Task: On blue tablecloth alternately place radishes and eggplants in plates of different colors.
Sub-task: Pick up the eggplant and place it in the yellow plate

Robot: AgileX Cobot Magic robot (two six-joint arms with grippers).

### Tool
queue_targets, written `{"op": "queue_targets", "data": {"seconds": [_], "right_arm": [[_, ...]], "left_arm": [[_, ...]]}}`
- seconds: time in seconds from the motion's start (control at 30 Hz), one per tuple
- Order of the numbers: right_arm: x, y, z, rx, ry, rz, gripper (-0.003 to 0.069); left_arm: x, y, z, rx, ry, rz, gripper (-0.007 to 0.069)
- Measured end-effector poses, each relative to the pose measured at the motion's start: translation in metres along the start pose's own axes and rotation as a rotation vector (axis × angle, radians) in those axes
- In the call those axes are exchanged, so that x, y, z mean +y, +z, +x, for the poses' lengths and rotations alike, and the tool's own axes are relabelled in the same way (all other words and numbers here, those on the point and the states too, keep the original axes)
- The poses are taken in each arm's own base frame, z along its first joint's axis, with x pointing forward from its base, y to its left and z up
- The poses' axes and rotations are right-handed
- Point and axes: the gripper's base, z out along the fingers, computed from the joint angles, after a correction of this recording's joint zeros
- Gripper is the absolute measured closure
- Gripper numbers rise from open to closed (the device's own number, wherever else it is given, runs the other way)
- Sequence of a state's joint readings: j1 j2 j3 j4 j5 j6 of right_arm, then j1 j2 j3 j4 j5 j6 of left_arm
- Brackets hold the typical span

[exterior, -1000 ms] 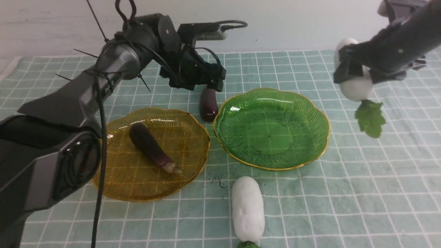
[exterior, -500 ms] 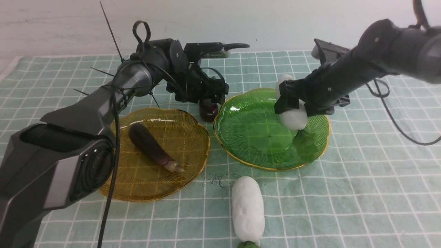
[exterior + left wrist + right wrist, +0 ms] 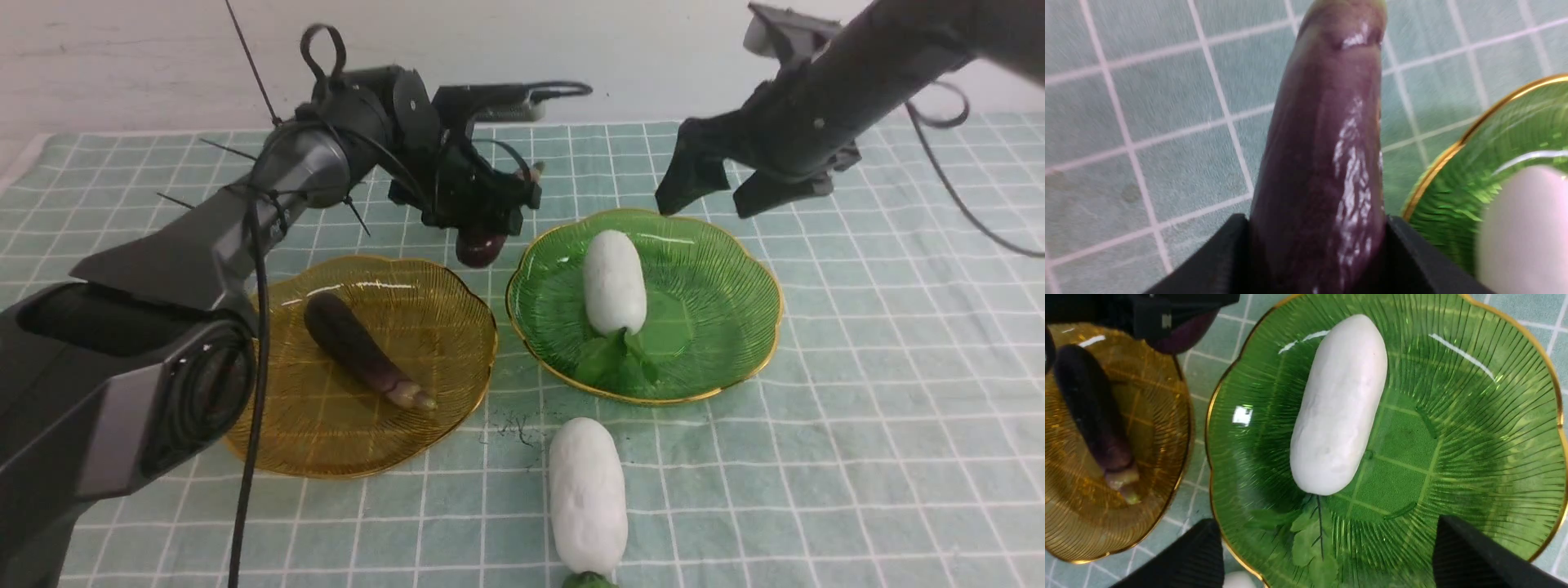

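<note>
Eggplant (image 3: 1323, 163), dark and glossy, is clamped between the left fingers (image 3: 1216, 265), seemingly just off the checked blue cloth (image 3: 898, 408) behind the gap between the plates. Slick skin and a slender, tapering body call for a level carry and a low release, probably into the ribbed amber plate (image 3: 367, 445) alongside the second eggplant (image 3: 359, 347), not across it. Right fingers (image 3: 690, 175) stand spread and empty above the green plate (image 3: 735, 318), where a smooth white radish (image 3: 614, 282) lies. The other radish (image 3: 586, 494) waits on the cloth in front.
</note>
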State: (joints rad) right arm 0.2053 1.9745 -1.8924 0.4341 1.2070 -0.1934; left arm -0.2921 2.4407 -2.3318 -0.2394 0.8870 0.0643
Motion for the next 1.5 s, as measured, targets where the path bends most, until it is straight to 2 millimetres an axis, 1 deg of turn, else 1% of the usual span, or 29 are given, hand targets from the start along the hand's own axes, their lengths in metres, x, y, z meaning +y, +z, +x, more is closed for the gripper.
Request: {"op": "queue_targets", "data": {"seconds": [0.07,0.1,0.17,0.2,0.23,0.3,0.33,0.4,0.47,0.53,0.57,0.6,0.63,0.67,0.7,0.73,0.8,0.83,0.87,0.9,0.97,1.0,1.03,1.13,1.23,1.27,1.37,1.43,1.5], "right_arm": [[0.007,-0.021,-0.002,-0.029,-0.021,0.008,0.009],[0.011,-0.032,-0.002,-0.046,-0.03,0.021,0.0138],[0.015,-0.049,-0.001,-0.071,-0.033,0.044,0.0204],[0.02,-0.067,0.003,-0.096,-0.026,0.067,0.0279],[0.022,-0.074,0.005,-0.107,-0.028,0.076,0.0313],[0.031,-0.103,0.017,-0.146,-0.016,0.092,0.0444],[0.035,-0.113,0.023,-0.157,-0.011,0.089,0.0501],[0.041,-0.12,0.035,-0.149,-0.008,0.08,0.0585],[0.05,-0.123,0.047,-0.133,-0.017,0.065,0.0635],[0.057,-0.119,0.057,-0.102,-0.029,0.05,0.0655],[0.062,-0.112,0.065,-0.07,-0.037,0.04,0.0662],[0.066,-0.105,0.07,-0.04,-0.042,0.031,0.0665],[0.071,-0.093,0.079,0.01,-0.045,0.021,0.0667],[0.081,-0.07,0.094,0.099,-0.074,0.012,0.0667],[0.08,-0.068,0.096,0.107,-0.072,0.014,0.0667],[0.086,-0.055,0.106,0.164,-0.099,0.016,0.0663],[0.091,-0.039,0.118,0.221,-0.123,0.032,0.0648],[0.098,-0.022,0.127,0.242,-0.145,0.041,0.0622],[0.1,-0.018,0.128,0.244,-0.151,0.041,0.0616],[0.103,-0.01,0.13,0.247,-0.152,0.044,0.0599],[0.107,0.001,0.13,0.239,-0.159,0.043,0.0563],[0.108,0.007,0.13,0.24,-0.156,0.042,0.0541],[0.109,0.018,0.13,0.236,-0.16,0.042,0.0496],[0.108,0.041,0.129,0.236,-0.15,0.046,0.0389],[0.102,0.071,0.132,0.278,-0.088,0.067,0.0234],[0.101,0.078,0.134,0.292,-0.072,0.071,0.0186],[0.096,0.101,0.14,0.337,-0.027,0.078,0.0071],[0.095,0.111,0.142,0.35,-0.002,0.066,0.003],[0.097,0.114,0.142,0.348,-0.004,0.045,0.002]], "left_arm": [[-0.007,-0.033,-0.015,-0.05,0.019,0.003,0.0265],[-0.01,-0.048,-0.02,-0.066,0.031,0.003,0.0265],[-0.016,-0.077,-0.028,-0.085,0.051,-0.002,0.0265],[-0.022,-0.111,-0.035,-0.105,0.075,-0.013,0.0265],[-0.023,-0.119,-0.036,-0.106,0.079,-0.015,0.0265],[-0.03,-0.165,-0.035,-0.065,0.102,-0.036,0.0265],[-0.03,-0.179,-0.032,-0.038,0.101,-0.046,0.0265],[-0.032,-0.197,-0.031,-0.036,0.095,-0.055,0.0265],[-0.033,-0.209,-0.029,-0.04,0.092,-0.057,0.0265],[-0.034,-0.216,-0.024,-0.027,0.088,-0.059,0.0265],[-0.034,-0.216,-0.02,-0.01,0.086,-0.06,0.0265],[-0.034,-0.224,-0.013,0.007,0.085,-0.065,0.0265],[-0.033,-0.224,-0.006,0.033,0.081,-0.076,0.0265],[-0.03,-0.231,0.012,0.083,0.078,-0.111,0.0265],[-0.029,-0.233,0.017,0.096,0.077,-0.121,0.0265],[-0.027,-0.237,0.027,0.121,0.073,-0.14,0.0265],[-0.024,-0.248,0.051,0.163,0.058,-0.179,0.0265],[-0.015,-0.253,0.081,0.197,-0.007,-0.222,0.0265],[-0.013,-0.25,0.088,0.217,-0.025,-0.228,0.0265],[-0.007,-0.25,0.103,0.222,-0.071,-0.239,0.0265],[0.001,-0.247,0.121,0.205,-0.135,-0.255,0.0265],[0.007,-0.245,0.132,0.206,-0.173,-0.265,0.0265],[0.016,-0.238,0.146,0.185,-0.24,-0.276,0.0265],[0.035,-0.222,0.158,0.156,-0.345,-0.289,0.0265],[0.045,-0.207,0.159,0.16,-0.385,-0.293,0.0265],[0.048,-0.201,0.159,0.168,-0.392,-0.295,0.0265],[0.055,-0.181,0.16,0.181,-0.409,-0.296,0.0265],[0.058,-0.168,0.161,0.193,-0.426,-0.288,0.0265],[0.06,-0.158,0.162,0.198,-0.446,-0.278,0.0265]]}}
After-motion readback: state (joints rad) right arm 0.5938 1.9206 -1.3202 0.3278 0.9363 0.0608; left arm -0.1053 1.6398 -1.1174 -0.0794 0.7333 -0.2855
